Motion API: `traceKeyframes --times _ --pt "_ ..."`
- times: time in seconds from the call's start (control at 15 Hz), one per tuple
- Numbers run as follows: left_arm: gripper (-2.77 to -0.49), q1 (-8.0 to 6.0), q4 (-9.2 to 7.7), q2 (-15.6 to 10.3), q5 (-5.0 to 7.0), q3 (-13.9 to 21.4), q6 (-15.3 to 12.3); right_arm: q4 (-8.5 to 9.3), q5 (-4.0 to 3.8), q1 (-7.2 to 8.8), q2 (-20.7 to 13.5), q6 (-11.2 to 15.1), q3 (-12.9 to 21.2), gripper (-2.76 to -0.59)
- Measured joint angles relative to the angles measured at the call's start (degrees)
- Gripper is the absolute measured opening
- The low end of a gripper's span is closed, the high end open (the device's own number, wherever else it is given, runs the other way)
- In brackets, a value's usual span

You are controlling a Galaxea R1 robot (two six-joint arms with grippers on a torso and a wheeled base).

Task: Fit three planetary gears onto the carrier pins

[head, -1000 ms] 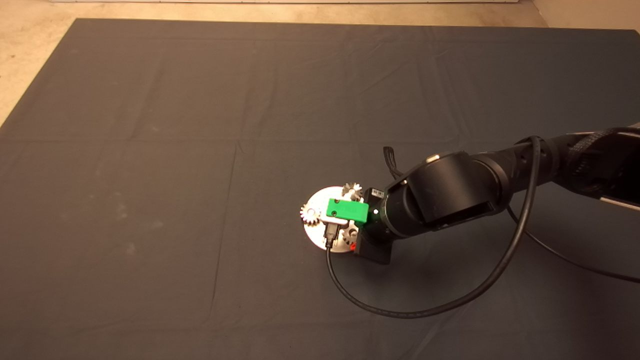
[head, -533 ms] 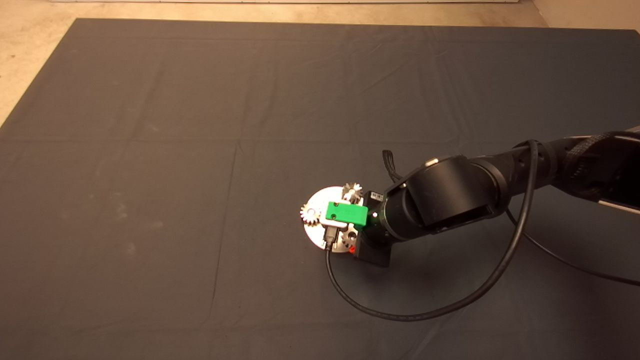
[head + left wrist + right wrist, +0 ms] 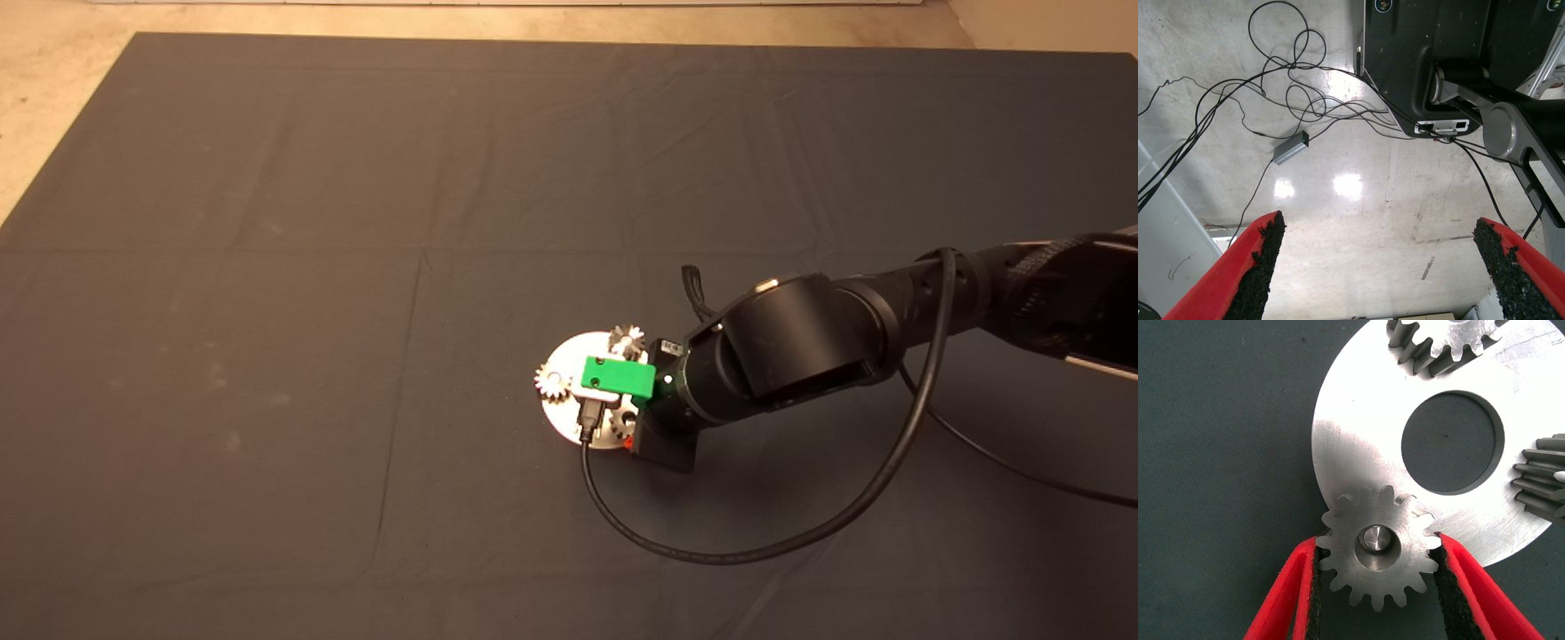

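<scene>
The white carrier disc (image 3: 1358,453) lies on the mat, right of centre in the head view (image 3: 569,357). Three toothed planetary gears sit on it. One gear (image 3: 1377,550) sits over a carrier pin (image 3: 1373,538), whose tip shows in its centre hole. My right gripper (image 3: 1377,541) has a red finger against each side of this gear. Two other gears (image 3: 1451,343) (image 3: 1541,477) sit at the disc's rim; their pins do not show. In the head view the green gripper body (image 3: 613,375) covers part of the disc. My left gripper (image 3: 1378,227) is parked, open, over the floor.
A black cable (image 3: 756,551) loops over the mat in front of the right arm (image 3: 800,347). The dark mat (image 3: 267,267) stretches bare to the left and back. Cables and a black machine base (image 3: 1431,60) show on the floor.
The right arm has barely shifted; its gripper stays at the disc's near edge around the same gear.
</scene>
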Motion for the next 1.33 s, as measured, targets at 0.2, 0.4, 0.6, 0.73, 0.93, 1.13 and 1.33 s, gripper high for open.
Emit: traceKeyframes --times 0.2,0.4,0.6,0.73,0.93,1.13,1.33 --pt "-1.24 0.0 -0.28 -0.33 0.0 0.0 0.38 0.0 0.0 -0.11 -0.17 0.0 -0.08 -2.37" --pt "-1.24 0.0 -0.71 -0.47 0.0 0.0 0.41 0.0 0.0 -0.17 -0.16 0.0 -0.08 -2.37" --pt "-1.24 0.0 -0.9 -0.49 0.0 0.0 0.46 0.0 0.0 -0.18 -0.16 0.0 -0.08 -2.37" --pt "-1.24 0.0 -0.96 -0.49 0.0 0.0 0.49 0.0 -0.02 -0.22 -0.15 0.0 -0.08 -2.37" --pt "-1.24 0.0 -1.01 -0.49 0.0 0.0 0.52 0.0 -0.02 -0.29 -0.13 0.0 -0.08 -2.36" --pt "-1.24 -0.02 -1.01 -0.47 0.0 0.0 0.52 0.0 -0.02 -0.29 -0.11 -0.02 -0.08 -2.29" --pt "-1.24 0.0 -1.01 -0.44 0.0 0.0 0.52 0.0 -0.02 -0.29 -0.11 0.0 -0.08 -2.27"
